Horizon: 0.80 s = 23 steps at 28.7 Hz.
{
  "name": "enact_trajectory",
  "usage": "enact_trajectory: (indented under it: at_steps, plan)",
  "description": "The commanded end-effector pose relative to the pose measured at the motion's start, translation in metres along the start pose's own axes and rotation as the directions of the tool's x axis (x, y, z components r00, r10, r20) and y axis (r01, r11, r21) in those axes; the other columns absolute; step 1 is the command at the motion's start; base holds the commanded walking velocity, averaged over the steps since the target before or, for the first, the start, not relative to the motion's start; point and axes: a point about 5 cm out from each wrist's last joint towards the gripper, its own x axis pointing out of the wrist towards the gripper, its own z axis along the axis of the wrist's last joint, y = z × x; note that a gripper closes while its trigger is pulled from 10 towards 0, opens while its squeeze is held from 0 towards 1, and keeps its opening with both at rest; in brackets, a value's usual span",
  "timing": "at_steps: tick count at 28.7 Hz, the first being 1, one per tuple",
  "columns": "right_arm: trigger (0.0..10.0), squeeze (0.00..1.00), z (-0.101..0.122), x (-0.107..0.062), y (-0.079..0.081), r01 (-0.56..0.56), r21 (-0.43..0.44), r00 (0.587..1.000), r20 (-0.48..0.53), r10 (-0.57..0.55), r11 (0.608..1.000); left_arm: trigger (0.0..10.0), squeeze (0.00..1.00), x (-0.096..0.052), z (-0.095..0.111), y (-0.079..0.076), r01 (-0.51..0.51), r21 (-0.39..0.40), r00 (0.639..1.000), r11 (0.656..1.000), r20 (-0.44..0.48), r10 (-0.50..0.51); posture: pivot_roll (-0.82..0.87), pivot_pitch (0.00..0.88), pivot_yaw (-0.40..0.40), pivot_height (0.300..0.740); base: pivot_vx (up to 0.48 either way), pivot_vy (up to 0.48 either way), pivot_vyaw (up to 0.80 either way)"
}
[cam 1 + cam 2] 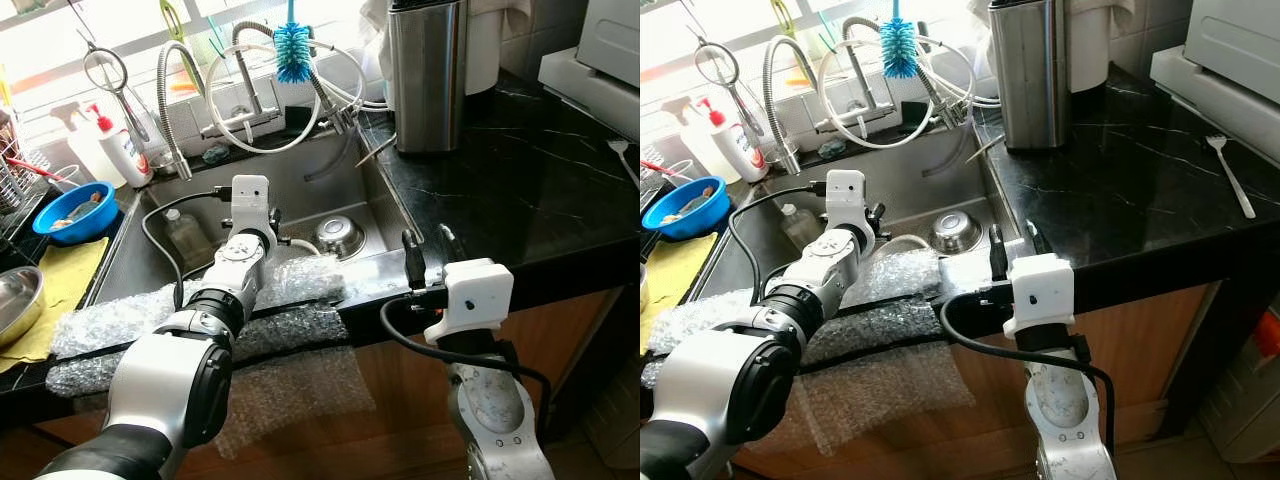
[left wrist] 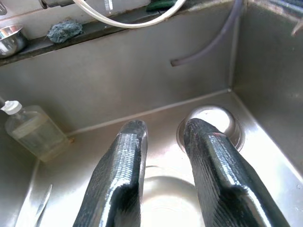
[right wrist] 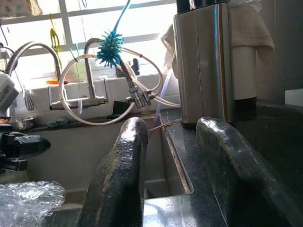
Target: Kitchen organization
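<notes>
Inside the stainless steel sink [image 1: 300,190], the left gripper [image 2: 163,142] hangs empty, fingers narrowly parted, just above a small round steel bowl [image 2: 210,124], with a clear plastic bottle [image 2: 31,130] standing nearby. The right gripper [image 3: 173,142], fingers apart and empty, hovers at the black marble counter's [image 1: 520,190] front edge beside crumpled bubble wrap [image 1: 200,320], facing a tall steel canister [image 3: 203,61] and a blue bottle brush [image 3: 110,48].

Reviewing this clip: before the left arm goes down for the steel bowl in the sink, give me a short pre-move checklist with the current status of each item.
1. Left gripper open and empty: ok, fingers apart with nothing between them.
2. Left gripper lined up with the steel bowl: ok, it hangs over the sink with the bowl just beyond its fingertips.
3. Bowl free of other things: ok, the plastic bottle stands apart from it.
4. Bowl empty: cannot tell.
5. Right gripper out of the way: ok, open and empty at the front edge of the black counter.
6. Bubble wrap on the sink's front edge clear of the left arm: not ok, the arm reaches across it.
</notes>
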Motion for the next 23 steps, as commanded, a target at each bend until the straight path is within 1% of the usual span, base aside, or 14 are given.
enact_trajectory:
  at_steps: [1,2,4,6,8,9,12,15,17,18,19,20,21,23]
  plan:
    - [10.0,0.00,0.006,0.003,0.008,-0.020,0.024,0.999,0.029,0.019,1.000,10.0,0.00,0.001,0.015,0.009,0.003,-0.047,0.995,0.999,0.097,0.002,-0.22,0.000,0.276,0.740,0.000,0.000,0.00]
    - [10.0,0.00,0.006,0.003,0.008,-0.020,0.024,0.999,0.029,0.019,1.000,10.0,0.00,0.001,0.015,0.009,0.003,-0.047,0.995,0.999,0.097,0.002,-0.22,0.000,0.276,0.740,0.000,0.000,0.00]
    - [10.0,0.00,0.005,0.003,0.009,-0.024,0.023,0.999,0.028,0.023,0.999,10.0,0.00,0.000,0.030,0.011,0.058,-0.040,0.977,0.998,0.206,-0.048,-0.21,0.000,0.275,0.740,0.000,0.000,0.00]
    - [10.0,0.00,0.005,0.004,0.009,-0.025,0.025,0.999,0.030,0.024,0.999,10.0,0.00,-0.004,0.041,0.020,0.102,0.014,0.946,0.995,0.307,-0.102,-0.21,0.000,0.273,0.740,0.000,0.000,0.00]
    - [10.0,0.00,0.005,0.004,0.009,-0.026,0.025,0.999,0.030,0.025,0.999,10.0,0.00,-0.005,0.043,0.023,0.104,0.032,0.939,0.994,0.326,-0.108,-0.21,0.000,0.273,0.740,0.000,0.000,0.00]
    - [10.0,0.00,0.005,0.004,0.009,-0.026,0.026,0.999,0.031,0.026,0.999,10.0,0.00,-0.010,0.050,0.040,0.083,0.094,0.917,0.992,0.384,-0.113,-0.20,0.000,0.273,0.740,0.000,0.000,0.00]
    - [10.0,0.00,0.005,0.003,0.009,-0.028,0.026,0.999,0.032,0.027,0.999,10.0,0.00,-0.015,0.055,0.057,0.060,0.116,0.897,0.991,0.430,-0.105,-0.19,0.000,0.274,0.740,0.000,0.000,0.00]
    - [10.0,0.00,0.004,0.002,0.009,-0.032,0.028,0.999,0.030,0.031,0.999,10.0,0.00,-0.035,0.060,0.107,-0.041,0.153,0.863,0.987,0.503,-0.042,-0.18,0.000,0.274,0.740,0.000,0.000,0.00]
    - [10.0,0.00,0.003,0.001,0.009,-0.033,0.030,0.999,0.028,0.033,0.999,10.0,0.00,-0.050,0.056,0.130,-0.093,0.189,0.853,0.978,0.522,-0.020,-0.17,0.000,0.268,0.740,0.000,0.000,0.00]
    - [10.0,0.00,0.002,0.001,0.009,-0.035,0.031,0.999,0.027,0.034,0.999,10.0,0.00,-0.064,0.050,0.147,-0.134,0.217,0.852,0.967,0.523,0.001,-0.16,0.000,0.266,0.740,0.000,0.000,0.00]
    - [10.0,0.00,0.002,0.001,0.009,-0.035,0.031,0.999,0.027,0.034,0.999,10.0,0.00,-0.064,0.050,0.147,-0.134,0.217,0.852,0.967,0.523,0.001,-0.16,0.000,0.266,0.740,0.000,0.000,0.00]
    - [10.0,0.00,0.002,0.001,0.009,-0.042,0.031,0.999,0.026,0.041,0.999,10.0,0.00,-0.081,0.039,0.164,-0.175,0.238,0.856,0.955,0.516,0.028,-0.16,0.000,0.260,0.740,0.000,0.000,0.00]
    - [10.0,0.00,0.002,0.002,0.009,-0.046,0.031,0.999,0.026,0.045,0.998,10.0,0.00,-0.091,0.032,0.172,-0.197,0.246,0.859,0.949,0.510,0.046,-0.16,0.000,0.258,0.740,0.000,0.000,0.00]
    - [10.0,0.00,0.002,0.002,0.009,-0.048,0.032,0.999,0.026,0.047,0.998,10.0,0.00,-0.098,0.028,0.176,-0.211,0.252,0.861,0.944,0.506,0.058,-0.16,0.000,0.258,0.740,0.000,0.000,0.00]
